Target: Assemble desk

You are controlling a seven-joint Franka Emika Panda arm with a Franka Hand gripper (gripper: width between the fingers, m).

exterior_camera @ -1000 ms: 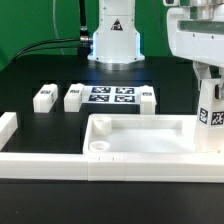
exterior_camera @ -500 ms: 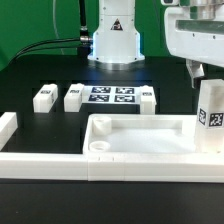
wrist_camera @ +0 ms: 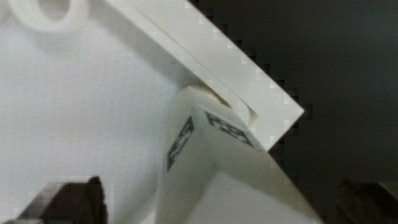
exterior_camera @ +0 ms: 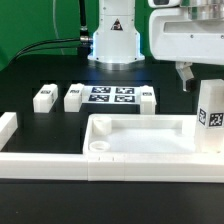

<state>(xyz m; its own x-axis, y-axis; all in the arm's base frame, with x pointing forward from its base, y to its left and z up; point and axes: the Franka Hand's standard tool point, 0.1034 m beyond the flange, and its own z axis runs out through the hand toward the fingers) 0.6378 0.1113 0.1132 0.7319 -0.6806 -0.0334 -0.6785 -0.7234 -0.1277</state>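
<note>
Desk top [exterior_camera: 140, 138]: flat by tabletop [exterior_camera: 30, 75] near edge, open side up, long axis along that edge.
Hand [exterior_camera: 200, 70]: open, above leg, clear of it.
Leg [exterior_camera: 210, 115]: upright in desk top's corner, exterior view's right; long axis vertical.

Bright, even light, the white desk top [exterior_camera: 140, 150] nearly glaring; wrist view blurred.

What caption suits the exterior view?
Open gripper hovers over a leg standing upright at a corner of the desk top; three more legs lie beside the marker board.
</note>
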